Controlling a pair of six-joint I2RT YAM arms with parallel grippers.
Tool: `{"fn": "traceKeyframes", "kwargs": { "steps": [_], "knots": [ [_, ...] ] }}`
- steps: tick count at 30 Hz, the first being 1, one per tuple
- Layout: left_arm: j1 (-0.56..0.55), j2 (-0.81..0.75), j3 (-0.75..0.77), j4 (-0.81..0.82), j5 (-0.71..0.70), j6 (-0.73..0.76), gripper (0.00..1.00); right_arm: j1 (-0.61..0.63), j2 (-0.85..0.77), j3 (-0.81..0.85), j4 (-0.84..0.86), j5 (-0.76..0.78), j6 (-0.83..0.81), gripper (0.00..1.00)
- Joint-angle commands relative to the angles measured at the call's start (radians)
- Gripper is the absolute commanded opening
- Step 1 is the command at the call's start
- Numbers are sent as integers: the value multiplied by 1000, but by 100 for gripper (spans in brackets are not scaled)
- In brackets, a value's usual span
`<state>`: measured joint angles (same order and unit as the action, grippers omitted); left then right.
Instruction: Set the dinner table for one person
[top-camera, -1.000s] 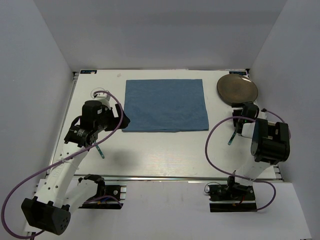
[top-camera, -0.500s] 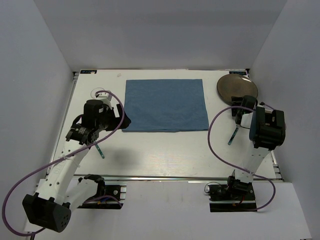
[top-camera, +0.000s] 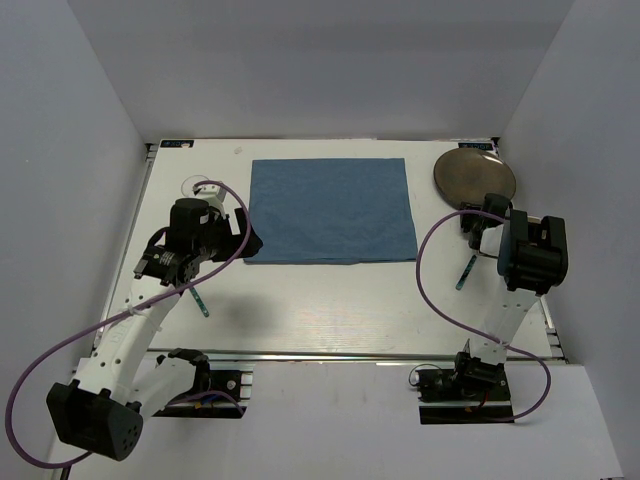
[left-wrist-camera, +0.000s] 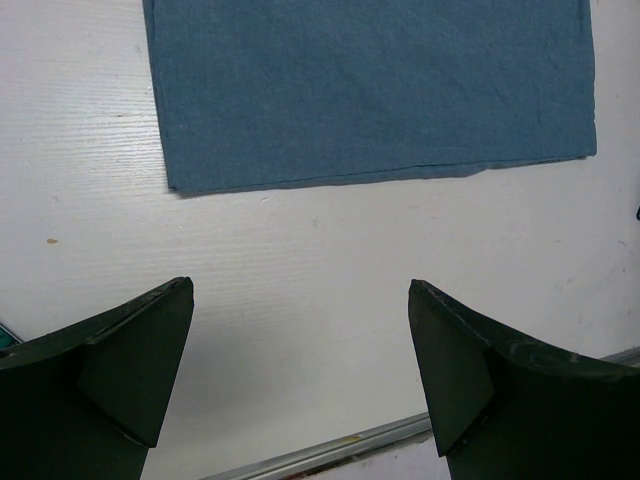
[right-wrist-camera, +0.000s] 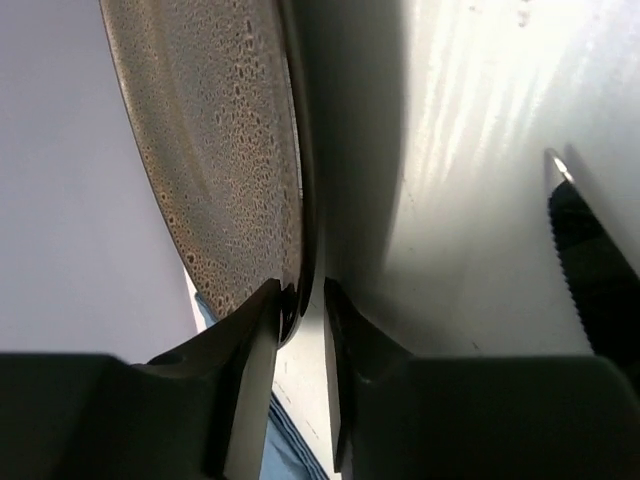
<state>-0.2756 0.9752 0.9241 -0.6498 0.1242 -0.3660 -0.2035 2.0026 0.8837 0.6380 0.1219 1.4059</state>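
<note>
The dinner table (top-camera: 330, 310) is a white top. A brown speckled plate (top-camera: 474, 178) lies at its far right. My right gripper (top-camera: 478, 212) is at the plate's near rim. In the right wrist view the jaws (right-wrist-camera: 300, 300) straddle the rim of the plate (right-wrist-camera: 210, 150). One finger touches the rim and a thin gap shows at the other finger. My left gripper (top-camera: 245, 240) hangs open over bare table (left-wrist-camera: 330, 260) at the near left corner of the blue placemat (top-camera: 332, 210), holding nothing.
A teal-handled utensil (top-camera: 200, 300) lies under the left arm, and another (top-camera: 465, 272) lies near the right arm; its serrated blade (right-wrist-camera: 590, 250) shows beside my right fingers. A small clear glass (top-camera: 197, 186) stands far left. Grey walls surround the table; its metal rail (left-wrist-camera: 330, 450) runs along the near edge.
My right gripper has moved forward onto the plate's near rim and its jaws have narrowed around it. The left arm has barely shifted.
</note>
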Motion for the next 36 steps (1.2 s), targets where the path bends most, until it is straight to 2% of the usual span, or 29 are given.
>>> {"fn": "traceKeyframes", "kwargs": {
  "steps": [1, 3, 6, 12, 16, 17, 18, 20, 22, 31, 36],
  "knots": [
    [7, -6, -2, 12, 9, 12, 98, -5, 21, -34, -23, 41, 47, 28],
    [7, -7, -2, 12, 6, 10, 98, -5, 25, -42, -9, 42, 57, 24],
    [7, -6, -2, 12, 6, 12, 98, -8, 38, -35, 14, -4, 64, 0],
    [7, 2, -4, 13, 14, 10, 98, -10, 25, -22, 104, -85, 51, 0],
    [7, 2, -4, 18, 18, 13, 98, -10, -18, -69, 296, -111, 79, 0],
    [7, 2, -5, 19, 28, 16, 98, -11, -22, -83, 395, -111, 91, 0],
    [7, 2, -4, 19, 32, 16, 98, -13, -21, -83, 440, -181, 109, 0],
    [7, -4, -7, 22, 43, 22, 98, -20, -22, -81, 571, -215, 148, 0],
    [7, -7, -10, 29, 48, 25, 98, -22, -31, -74, 633, -245, 148, 0],
    [7, -1, -8, 19, 23, 22, 98, -24, -166, -17, 536, -364, 88, 0],
    [7, -4, -8, 19, 11, 21, 98, 4, -231, -12, 468, -436, -21, 0]
  ]
}}
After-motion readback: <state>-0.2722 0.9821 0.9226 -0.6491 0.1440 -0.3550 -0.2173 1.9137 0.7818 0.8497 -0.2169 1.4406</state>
